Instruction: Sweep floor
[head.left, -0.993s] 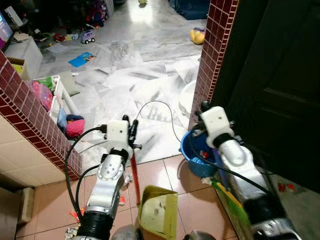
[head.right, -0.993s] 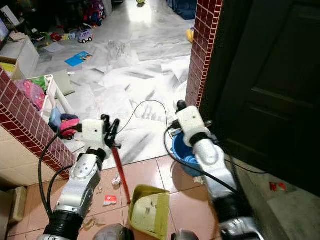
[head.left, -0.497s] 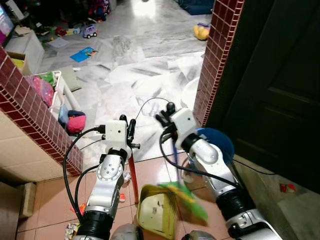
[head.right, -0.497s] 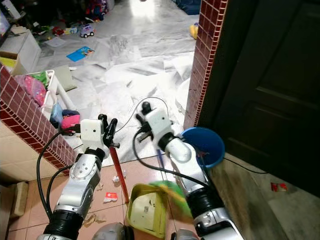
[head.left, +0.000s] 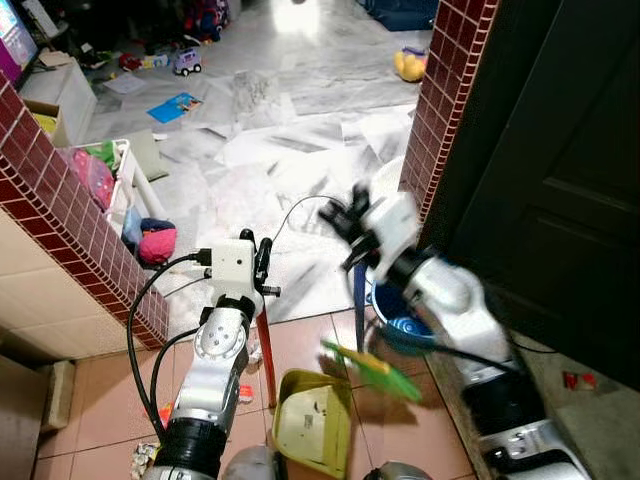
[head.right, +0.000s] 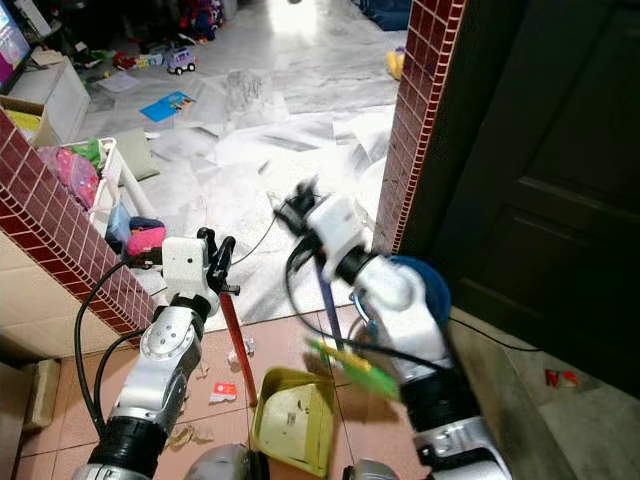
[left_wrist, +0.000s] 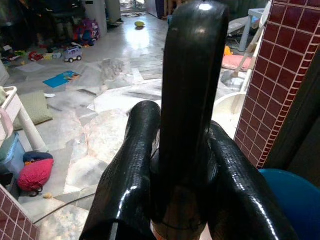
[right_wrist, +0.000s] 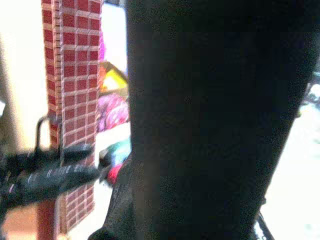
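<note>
left wall: red-tiled low wall (head.left: 70, 210) at far left, white basket (head.left: 118, 190) of toys beside it on the marble floor (head.left: 250, 150).
debris: paper scraps (head.right: 222, 396) on the terracotta tiles near the left arm.
left gripper: (head.left: 262, 262) raised over the edge where marble meets terracotta; fingers (left_wrist: 132, 165) closed tight around the black top of the dustpan handle (left_wrist: 192, 90), one finger on each side, handle standing up between them.
dustpan handle: red shaft (head.left: 268, 350) runs straight down from the fingers to the pan.
dustpan: yellow-green pan (head.left: 312, 420) sits on the terracotta floor, below and just right of the left gripper, mouth facing right toward the broom.
broom: blue shaft (head.left: 358, 295) drops from the right gripper; green head (head.left: 372, 367) blurred, just above the floor right beside the dustpan's right edge.
right gripper: (head.left: 345, 218) blurred, at the top of the broom shaft; fingers appear wrapped around it, exact gap can't be read. Right wrist view is mostly a dark close shape.
bucket: blue bucket (head.left: 405, 325) behind the right forearm, at the foot of the pillar.
right side: red-tiled pillar (head.left: 445, 90), dark door (head.left: 560, 180) beyond.
</note>
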